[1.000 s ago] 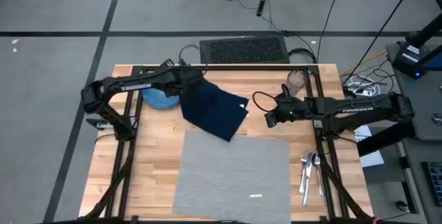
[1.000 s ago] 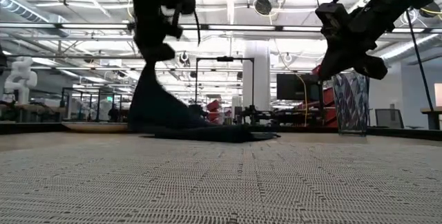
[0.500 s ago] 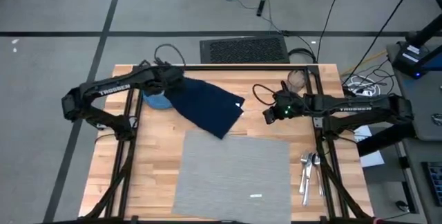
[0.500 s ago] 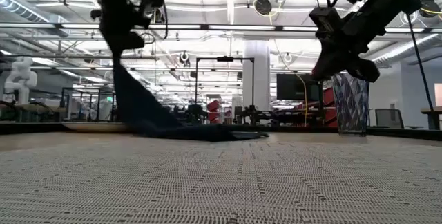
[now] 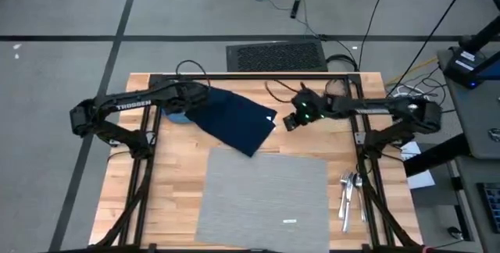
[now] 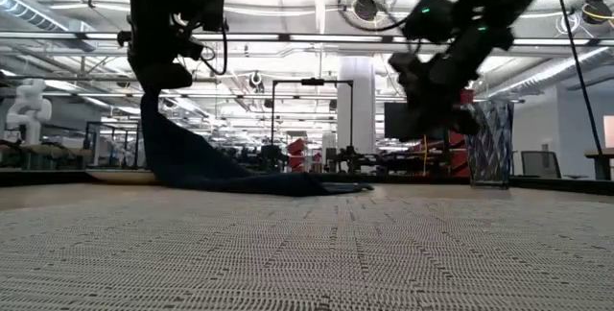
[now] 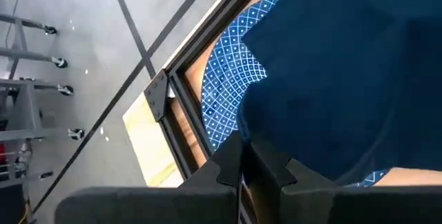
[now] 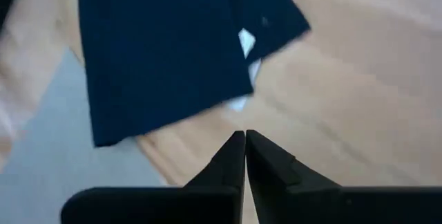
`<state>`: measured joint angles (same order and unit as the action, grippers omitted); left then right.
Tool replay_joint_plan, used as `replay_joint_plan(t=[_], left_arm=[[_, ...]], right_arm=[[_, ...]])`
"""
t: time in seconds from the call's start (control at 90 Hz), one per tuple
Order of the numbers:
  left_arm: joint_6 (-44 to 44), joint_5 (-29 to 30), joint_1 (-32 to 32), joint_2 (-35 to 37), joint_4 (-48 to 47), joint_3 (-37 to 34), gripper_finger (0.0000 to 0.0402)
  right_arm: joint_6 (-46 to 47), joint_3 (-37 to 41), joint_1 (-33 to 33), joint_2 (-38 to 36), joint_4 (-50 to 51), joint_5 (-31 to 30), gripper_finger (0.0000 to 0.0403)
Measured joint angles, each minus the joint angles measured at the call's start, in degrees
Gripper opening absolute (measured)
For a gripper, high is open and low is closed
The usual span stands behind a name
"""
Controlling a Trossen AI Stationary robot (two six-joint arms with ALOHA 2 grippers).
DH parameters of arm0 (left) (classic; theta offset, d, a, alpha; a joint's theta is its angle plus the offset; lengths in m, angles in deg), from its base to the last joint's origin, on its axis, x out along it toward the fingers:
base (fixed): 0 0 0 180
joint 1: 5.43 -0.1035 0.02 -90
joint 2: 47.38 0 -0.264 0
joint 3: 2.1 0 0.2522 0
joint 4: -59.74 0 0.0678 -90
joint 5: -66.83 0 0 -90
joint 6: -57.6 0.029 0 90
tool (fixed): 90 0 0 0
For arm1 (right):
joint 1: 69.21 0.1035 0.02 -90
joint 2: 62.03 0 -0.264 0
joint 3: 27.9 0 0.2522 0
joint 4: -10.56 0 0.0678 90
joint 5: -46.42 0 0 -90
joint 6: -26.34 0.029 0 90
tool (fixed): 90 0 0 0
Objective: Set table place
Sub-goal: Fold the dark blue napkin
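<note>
My left gripper (image 5: 190,99) pinches the navy napkin (image 5: 234,120) by the blue dish (image 5: 176,115), holding it up in place, while my right gripper (image 5: 287,122), fingers pressed together, hovers beside it.

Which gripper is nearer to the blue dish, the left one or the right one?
Left. The left gripper holds the navy napkin right beside the blue dish. The right gripper hangs beyond the napkin's opposite edge, farther away.

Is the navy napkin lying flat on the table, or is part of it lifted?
Partly lifted: the left gripper holds one end of the napkin up, and the rest trails on the table.
</note>
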<state>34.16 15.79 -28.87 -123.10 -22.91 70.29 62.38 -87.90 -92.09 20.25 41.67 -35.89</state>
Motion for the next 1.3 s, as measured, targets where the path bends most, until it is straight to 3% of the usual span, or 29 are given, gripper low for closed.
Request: replay_joint_plan(t=[0.278,0.544,0.944,1.133,1.3], left_arm=[[0.3,-0.2,0.0,0.0,1.5,0.0,0.0000],[0.3,-1.3,0.0,0.0,3.9,0.0,0.0000],[3.2,-1.5,0.0,0.0,5.5,0.0,0.0000],[4.5,-1.9,0.4,0.0,5.6,0.0,0.0000],[4.9,-3.1,2.2,0.0,8.5,0.0,0.0000]], right_arm=[[-14.8,-17.9,-5.6,17.8,11.1,3.5,0.0000],[-19.4,-25.7,-7.9,26.1,13.3,6.2,0.0000],[-20.9,-27.6,-7.4,32.0,15.1,8.7,0.0000],[-22.0,-26.8,-6.3,31.1,22.0,7.4,0.0000],[-20.6,-20.9,-4.3,26.6,24.0,7.2,0.0000]])
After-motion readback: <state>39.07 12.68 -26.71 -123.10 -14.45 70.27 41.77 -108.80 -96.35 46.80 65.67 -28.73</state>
